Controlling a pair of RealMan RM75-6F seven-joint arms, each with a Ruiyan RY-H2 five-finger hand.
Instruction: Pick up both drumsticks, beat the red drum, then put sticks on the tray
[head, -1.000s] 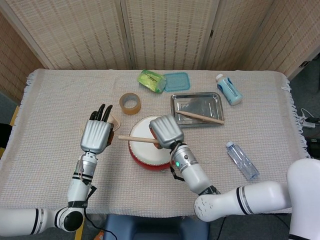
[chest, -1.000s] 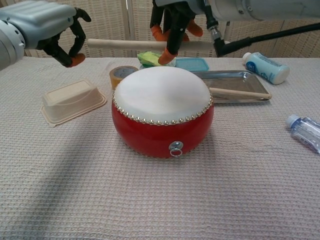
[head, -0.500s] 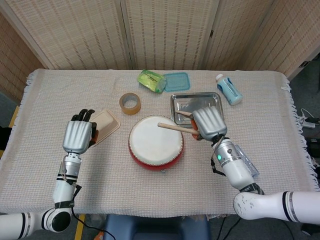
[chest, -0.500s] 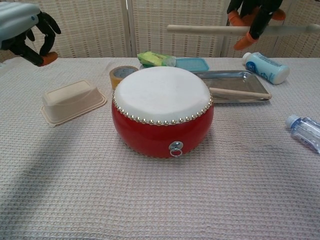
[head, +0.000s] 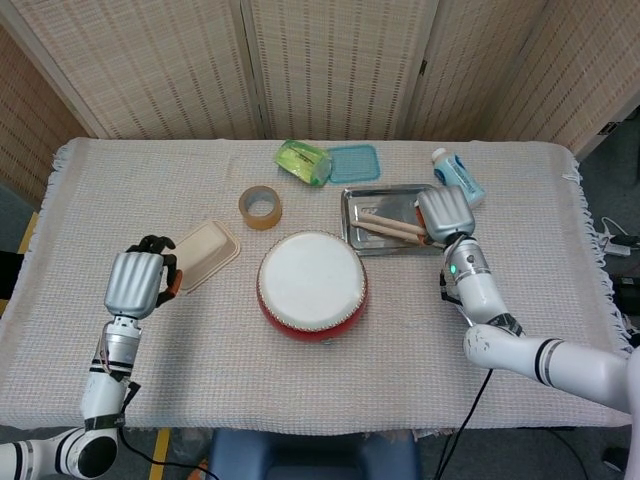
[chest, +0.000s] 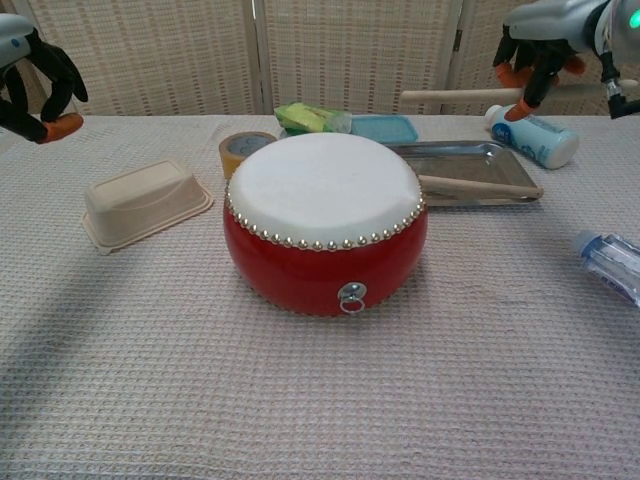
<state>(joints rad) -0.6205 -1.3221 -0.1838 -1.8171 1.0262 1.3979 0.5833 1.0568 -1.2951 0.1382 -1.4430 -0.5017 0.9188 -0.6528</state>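
One drumstick (head: 398, 234) lies in the tray (head: 352, 201), far right of the red drum (head: 311, 284) | our right hand (head: 445, 213) grasps the other stick (chest: 450, 96) above the tray, unreleased | left hand (head: 133, 283) clenched, holding nothing | chest view alone shows the held stick airborne.

The drum (head: 312, 282) sits mid-table. Behind it to the right lies the tray (head: 392, 196) with a drumstick (chest: 480, 186) in it; the tape roll (head: 260, 207) lies behind-left, the lidded box (head: 205, 254) left.
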